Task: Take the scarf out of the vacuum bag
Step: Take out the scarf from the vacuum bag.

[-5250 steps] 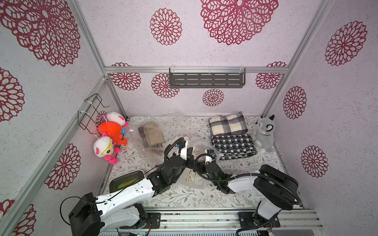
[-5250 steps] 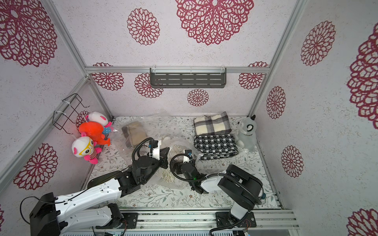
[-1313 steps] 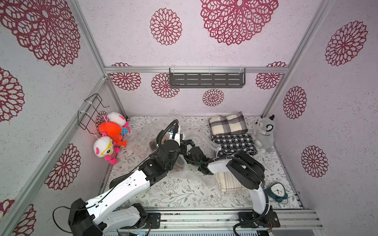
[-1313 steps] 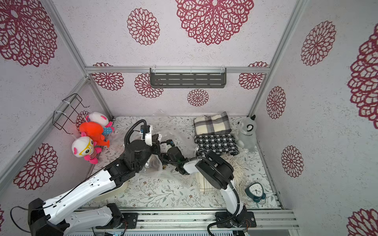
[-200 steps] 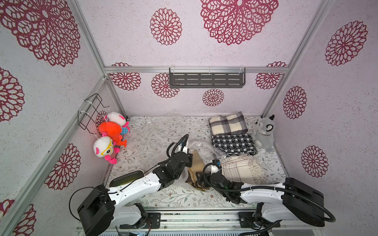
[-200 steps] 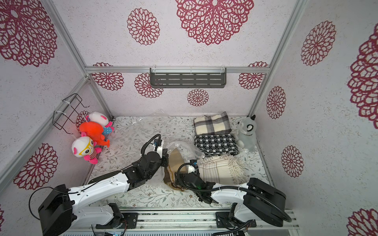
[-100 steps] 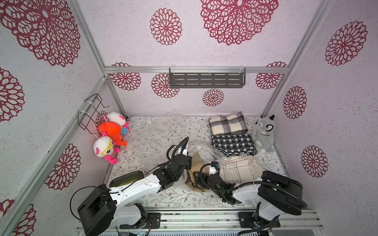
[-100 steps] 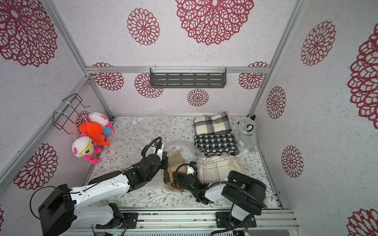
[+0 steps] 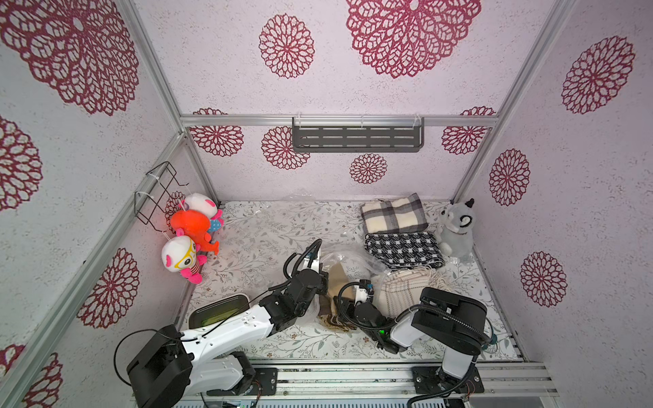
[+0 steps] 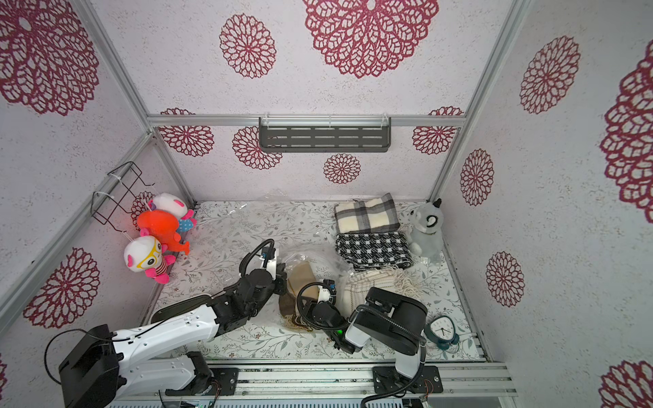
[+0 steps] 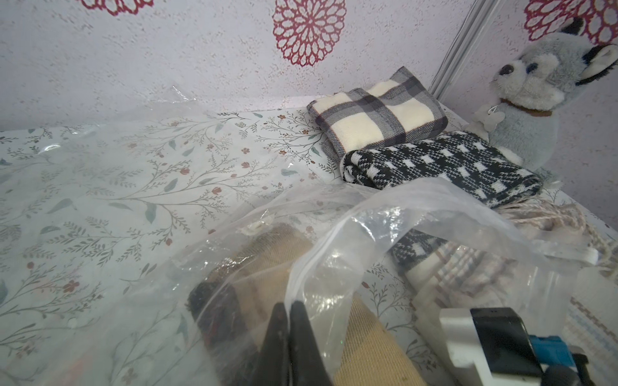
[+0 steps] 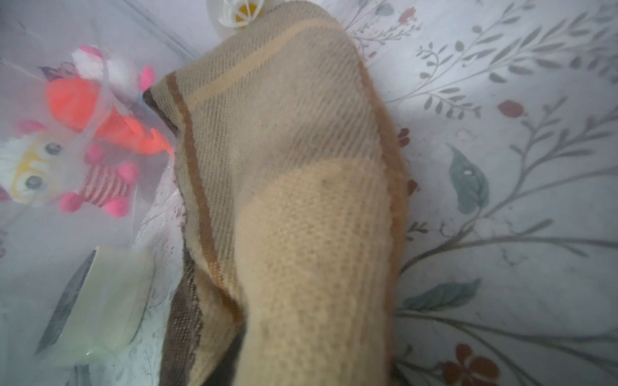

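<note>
The left gripper (image 11: 289, 334) has its two black fingers pressed together, pinching the zip-lipped edge of the vacuum bag (image 11: 434, 207), a large clear, crinkly plastic bag. Directly ahead of those fingers, seen through the film, lies the tan woven scarf with brown stripes (image 11: 267, 254), most of it inside the bag. In a top view its dark fringed end (image 9: 334, 319) lies at the bag's mouth, just beside the right gripper (image 9: 344, 309).

The right gripper is partly open. Its wrist camera sits close over the scarf, with the bag's round white valve cap (image 12: 239, 11) at the scarf's far end.

Beyond the bag from the left gripper rest a black-and-white checked folded scarf (image 9: 403, 249), a cream-and-grey plaid folded scarf (image 9: 392, 213) and a grey plush wolf (image 9: 456, 226). A beige striped fringed scarf (image 9: 406, 289) lies just beside the right arm.
</note>
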You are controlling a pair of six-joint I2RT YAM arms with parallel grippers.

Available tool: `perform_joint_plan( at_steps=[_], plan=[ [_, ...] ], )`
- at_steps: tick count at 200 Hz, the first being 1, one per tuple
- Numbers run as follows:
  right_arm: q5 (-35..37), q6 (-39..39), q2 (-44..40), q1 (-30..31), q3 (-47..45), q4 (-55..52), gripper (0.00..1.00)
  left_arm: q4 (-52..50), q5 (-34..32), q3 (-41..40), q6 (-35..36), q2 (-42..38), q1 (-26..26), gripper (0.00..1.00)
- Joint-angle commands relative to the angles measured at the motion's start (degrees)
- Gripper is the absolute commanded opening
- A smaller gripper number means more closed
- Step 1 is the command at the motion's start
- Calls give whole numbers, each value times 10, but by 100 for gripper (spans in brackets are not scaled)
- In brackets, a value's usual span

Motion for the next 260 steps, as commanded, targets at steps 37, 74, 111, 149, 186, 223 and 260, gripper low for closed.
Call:
perform_joint_plan(
  at_steps=[37,74,111,149,186,223,260],
  plan=[
    [-80,-50,-98,-24,13,-125,0,8,-29,-5,-4,17,-2,0],
    [-142,-104,-192,-39,49,-333,0,11,-30,2,-5,34,7,0],
    [-139,-142,-293,-46,69,-510,0,27,-5,0,-12,59,34,0],
    [-180,-189,-355,-95,109,-656,0,65,2,2,-13,109,34,0],
    [-175,-216,-429,-120,151,-761,0,82,-8,1,-9,134,42,0],
    [-194,-226,-469,-136,185,-822,0,101,4,5,-4,166,61,0],
    [-179,-228,-498,-138,215,-877,0,122,29,9,-6,198,105,0]
  ],
)
